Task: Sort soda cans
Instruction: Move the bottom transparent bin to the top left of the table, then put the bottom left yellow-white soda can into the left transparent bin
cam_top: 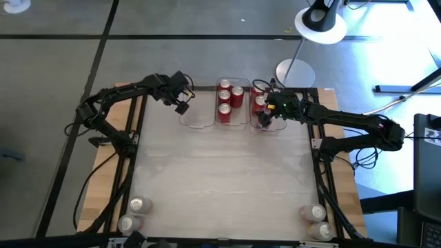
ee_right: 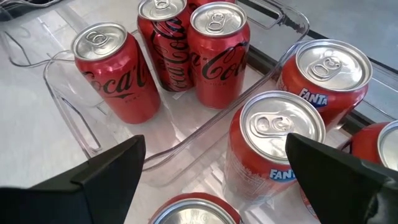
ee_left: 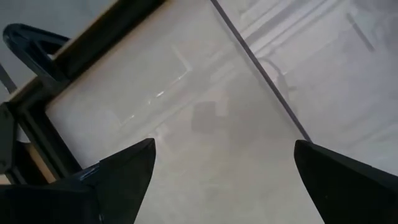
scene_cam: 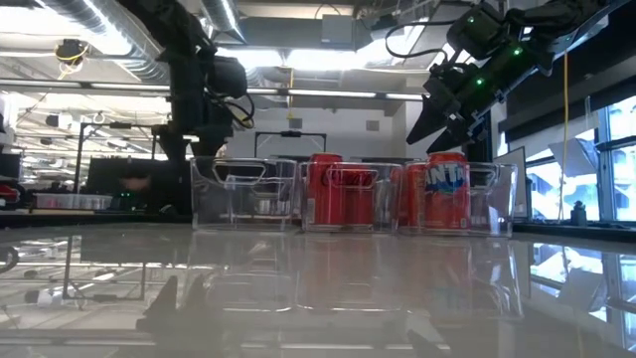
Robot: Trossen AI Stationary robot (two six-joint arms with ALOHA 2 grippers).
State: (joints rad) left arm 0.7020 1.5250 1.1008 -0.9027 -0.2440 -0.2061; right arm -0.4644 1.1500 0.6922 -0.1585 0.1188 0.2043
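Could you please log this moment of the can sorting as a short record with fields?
left bin: no cans visible
middle bin: four red Coca-Cola cans
right bin: Fanta cans
unsorted: silver-topped cans at near-left corner and near-right corner
left end effector: open, empty, above the left bin
right end effector: open, empty, above the Fanta cans
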